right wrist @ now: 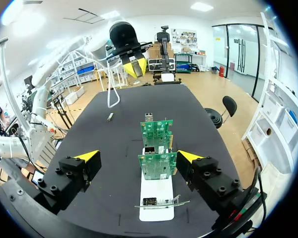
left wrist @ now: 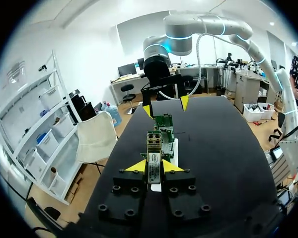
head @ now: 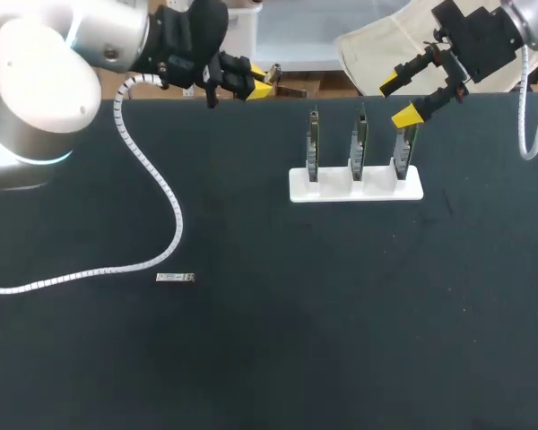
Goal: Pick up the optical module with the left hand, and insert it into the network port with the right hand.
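- Your left tool [left wrist: 154, 167] is clamped on the optical module [left wrist: 154, 162]; the module lies lengthwise between the yellow tips and points toward the boards; the tool is held up at the far edge of the counter [head: 269, 358], left of the holder.
- Your right tool [head: 400, 98] hangs with its fingers wide apart, gripping nothing; it sits just above the right-most board.
- The white holder [head: 356, 186] stands on the counter, right of centre; it carries three green circuit boards [head: 360, 143] upright, one to a slot, side by side.
- A metal network port [left wrist: 154, 141] shows on the board nearest your left tool, straight ahead of the held module.
- A small silver piece [head: 175, 279] lies flat on the counter, well apart from the holder; it is near the white coiled cable [head: 152, 206] trailing from your left arm.
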### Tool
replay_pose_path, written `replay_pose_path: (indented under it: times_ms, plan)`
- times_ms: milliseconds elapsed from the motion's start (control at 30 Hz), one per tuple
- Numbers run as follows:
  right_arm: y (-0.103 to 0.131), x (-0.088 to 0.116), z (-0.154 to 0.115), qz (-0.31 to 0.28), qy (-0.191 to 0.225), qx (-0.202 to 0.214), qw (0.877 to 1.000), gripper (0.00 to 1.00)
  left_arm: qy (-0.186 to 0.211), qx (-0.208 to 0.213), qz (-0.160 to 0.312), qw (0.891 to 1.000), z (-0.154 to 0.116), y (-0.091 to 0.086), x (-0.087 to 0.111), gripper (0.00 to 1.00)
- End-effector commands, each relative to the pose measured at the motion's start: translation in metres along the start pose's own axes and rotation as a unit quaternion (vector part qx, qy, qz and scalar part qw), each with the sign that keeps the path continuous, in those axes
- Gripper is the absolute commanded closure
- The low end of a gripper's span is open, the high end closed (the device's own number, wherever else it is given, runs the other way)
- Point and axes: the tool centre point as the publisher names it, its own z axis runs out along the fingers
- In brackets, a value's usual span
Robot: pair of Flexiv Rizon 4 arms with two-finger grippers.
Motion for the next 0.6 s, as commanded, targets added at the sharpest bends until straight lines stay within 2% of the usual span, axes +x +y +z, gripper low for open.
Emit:
replay_pose_path:
  times_ms: [33, 167, 333, 500, 600]
  plan:
    - [0.000, 0.000, 0.000, -0.001, -0.001, 0.000, 1.000, 0.00, -0.003, -0.001, 0.001, 1.000, 0.000, 0.000, 0.001, 1.00]
    - [0.000, 0.000, 0.000, -0.001, -0.001, 0.000, 1.000, 0.00, -0.005, -0.002, -0.003, 1.000, 0.004, -0.003, -0.001, 1.00]
    - [0.000, 0.000, 0.000, -0.001, -0.001, 0.000, 1.000, 0.00, -0.058, -0.007, 0.005, 0.998, 0.025, 0.008, -0.020, 1.00]
    - [0.000, 0.000, 0.000, -0.001, -0.001, 0.000, 1.000, 0.00, -0.124, -0.030, 0.004, 0.992, 0.041, 0.020, -0.042, 1.00]
    - [0.000, 0.000, 0.000, -0.001, -0.001, 0.000, 1.000, 0.00, -0.149, -0.018, 0.018, 0.988, 0.054, 0.024, -0.056, 1.00]
